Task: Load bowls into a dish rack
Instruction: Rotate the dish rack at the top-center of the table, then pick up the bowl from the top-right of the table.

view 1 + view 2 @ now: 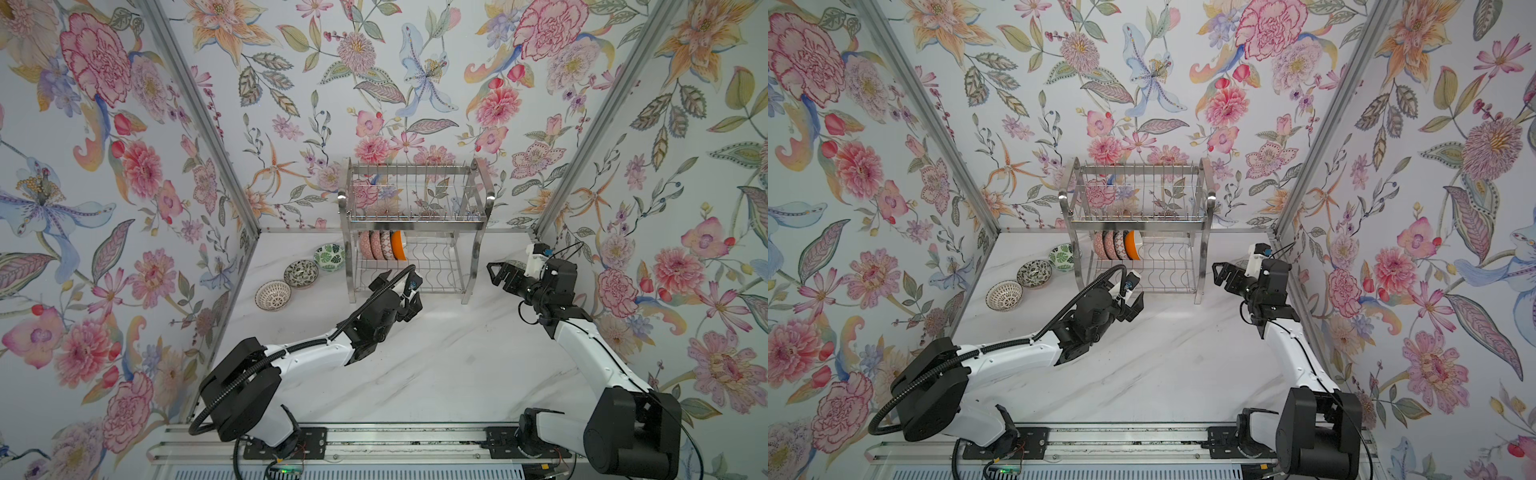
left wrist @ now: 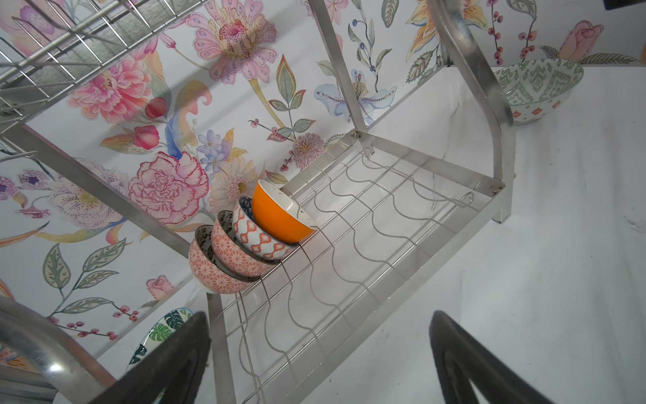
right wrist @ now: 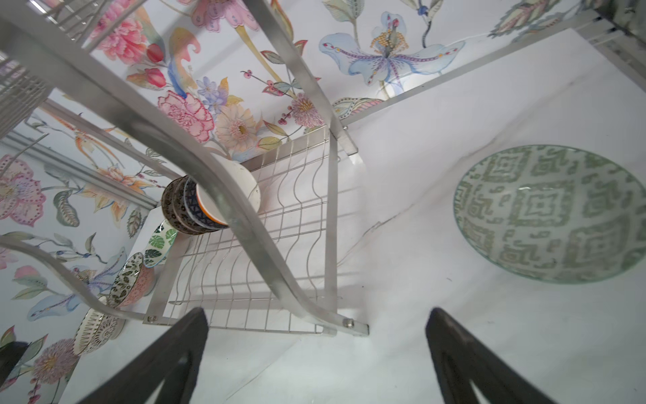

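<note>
1. The table [image 1: 436, 365] was a flat white slab with faint grey marble veining; its finish was matt, with a few small dark scuffs.
2. The dish rack [image 1: 415, 224] stood at 12 o'clock on the table, against the far wall; it was shiny steel in two tiers, with flat-strip legs curving at the sides, straight upright prongs above and wavy wires across the lower shelf.
3. The left gripper [image 1: 397, 295] hung before the lower shelf, at about 7 o'clock from the rack; its black wedge-shaped fingers [image 2: 167, 356] were spread wide with nothing between them.
4. The right gripper [image 1: 498, 272] hovered at 3 o'clock from the rack, near its right leg; its fingers [image 3: 465, 360] were likewise splayed apart and gripped nothing.
5. Four bowls [image 1: 382, 245] of glazed ceramic stood on edge, nested in a row at the 9 o'clock end of the lower shelf; two had pink lattice outsides, one had orange diamonds on white, and the orange bowl [image 2: 276, 213] was smooth and plain outside, white within.
6. Three more sat upright and apart in a slanting line at 9 o'clock from the rack: the leaf bowl [image 1: 329, 257] just beside the left leg; then the black-and-white floral bowl [image 1: 301, 273]; then the ribbed bowl [image 1: 273, 295].
7. The green fret-patterned bowl [image 3: 548, 213] was round and glossy; it rested upright on the table at 3 o'clock from the rack, clear of its right leg.
</note>
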`<move>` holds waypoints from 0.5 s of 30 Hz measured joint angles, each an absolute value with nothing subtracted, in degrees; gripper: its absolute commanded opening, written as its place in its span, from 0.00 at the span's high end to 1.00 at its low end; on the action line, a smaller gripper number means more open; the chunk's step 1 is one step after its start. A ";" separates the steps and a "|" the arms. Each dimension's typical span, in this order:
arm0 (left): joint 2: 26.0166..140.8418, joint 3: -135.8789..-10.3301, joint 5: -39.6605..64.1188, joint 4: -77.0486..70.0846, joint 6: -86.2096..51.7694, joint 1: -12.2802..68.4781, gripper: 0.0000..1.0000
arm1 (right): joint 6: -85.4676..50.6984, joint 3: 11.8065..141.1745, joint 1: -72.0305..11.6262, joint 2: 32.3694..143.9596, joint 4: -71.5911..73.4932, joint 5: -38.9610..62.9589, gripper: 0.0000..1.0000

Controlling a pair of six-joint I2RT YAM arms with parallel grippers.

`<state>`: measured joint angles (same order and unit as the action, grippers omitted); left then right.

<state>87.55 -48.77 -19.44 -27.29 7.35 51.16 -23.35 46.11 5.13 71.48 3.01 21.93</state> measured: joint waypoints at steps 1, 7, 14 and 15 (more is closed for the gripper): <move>87.94 -48.80 -19.25 -27.33 7.14 51.31 0.01 | -23.57 46.13 6.07 72.18 2.50 21.54 0.01; 91.55 -50.68 -18.35 -28.34 6.42 53.25 0.01 | -24.82 50.74 8.84 81.67 -1.89 19.03 0.01; 92.88 -52.21 -18.20 -28.40 6.44 54.41 0.01 | -24.84 61.30 8.86 93.58 -5.48 18.15 0.02; 93.06 -52.45 -18.20 -28.51 6.46 54.41 0.01 | -24.82 62.48 8.86 94.43 -6.00 17.91 0.04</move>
